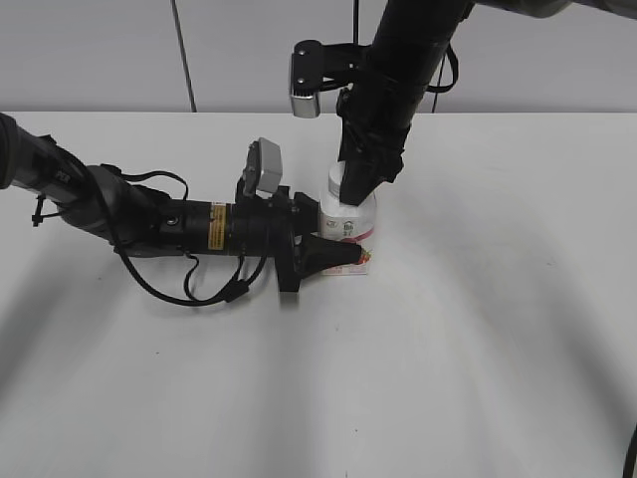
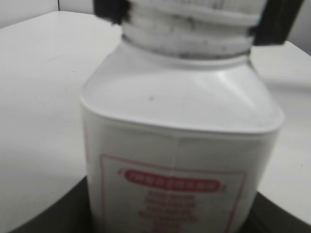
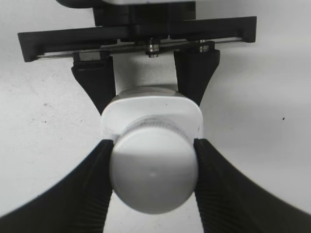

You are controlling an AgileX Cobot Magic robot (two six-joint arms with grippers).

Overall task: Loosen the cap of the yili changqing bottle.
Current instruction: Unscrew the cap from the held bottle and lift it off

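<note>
1. The yili changqing bottle [image 1: 350, 225] stands upright on the white table [image 1: 498, 329], just above the centre of the exterior view. Its pink-red label faces the 6 o'clock side.

2. The left gripper [image 1: 338, 254] lies low along the table, reaching in from 9 o'clock. Its fingers [image 3: 192, 80] close on opposite flanks of the squarish body, touching it. Judged purpose: a brace, so the body cannot turn with the cap.

3. The left wrist view confirms how close that arm is: the bottle's shoulder and the threaded neck [image 2: 187, 36] fill the frame. Dark smudges mark the thread ridges.

4. The right gripper [image 3: 154, 167] descends from 12 o'clock, nearly vertical. Its ribbed pads [image 3: 99, 174] press the white cap [image 3: 153, 174] at 12 and 6 o'clock, with no gap visible. The jaws stand narrowed to the cap's width.

5. Judged reason for the vertical approach: the wrist axis lines up with the neck axis, so a wrist roll twists the cap.

6. Step in hand, as a judgement: both grips are set and the twist is due. Whether the cap has loosened cannot be told.

7. Risk: the smooth cap may slip between the pads.
</note>
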